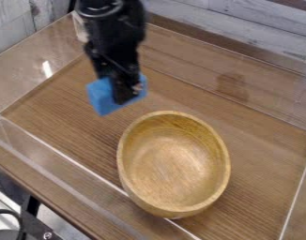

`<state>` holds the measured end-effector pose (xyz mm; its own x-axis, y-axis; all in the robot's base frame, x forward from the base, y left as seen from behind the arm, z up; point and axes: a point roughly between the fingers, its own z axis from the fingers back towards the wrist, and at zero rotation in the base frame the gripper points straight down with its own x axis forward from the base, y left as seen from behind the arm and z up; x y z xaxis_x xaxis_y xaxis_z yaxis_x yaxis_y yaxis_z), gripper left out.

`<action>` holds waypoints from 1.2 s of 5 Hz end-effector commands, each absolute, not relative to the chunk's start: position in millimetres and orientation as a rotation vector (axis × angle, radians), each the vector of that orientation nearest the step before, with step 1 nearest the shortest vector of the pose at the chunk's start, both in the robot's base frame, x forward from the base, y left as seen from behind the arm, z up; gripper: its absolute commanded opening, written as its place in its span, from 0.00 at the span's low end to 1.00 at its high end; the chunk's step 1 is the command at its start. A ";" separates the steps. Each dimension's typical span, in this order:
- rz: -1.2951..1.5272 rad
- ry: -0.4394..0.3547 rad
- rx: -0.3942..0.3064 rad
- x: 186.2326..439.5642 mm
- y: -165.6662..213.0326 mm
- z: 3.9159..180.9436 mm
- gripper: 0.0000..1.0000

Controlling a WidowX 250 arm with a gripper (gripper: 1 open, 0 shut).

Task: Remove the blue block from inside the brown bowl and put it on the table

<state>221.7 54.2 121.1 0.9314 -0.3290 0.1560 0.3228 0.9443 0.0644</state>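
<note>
Camera view shows the black gripper (115, 82) clamped on the blue block (112, 94) beyond the brown bowl (175, 164), over the table (55, 112), with a cable (7, 217) at the lower left corner.

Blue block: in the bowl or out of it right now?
Out. The blue block hangs in the fingers, left of the brown bowl's rim in the picture.
</note>
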 end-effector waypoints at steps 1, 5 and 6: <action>-0.329 -0.222 0.069 228.4 69.4 129.8 0.00; -0.333 -0.211 0.090 227.3 82.3 93.5 0.00; -0.334 -0.210 0.093 229.4 81.6 87.3 0.00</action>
<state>224.3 78.8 79.4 0.9292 -0.3309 0.1645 0.3179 0.9428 0.1005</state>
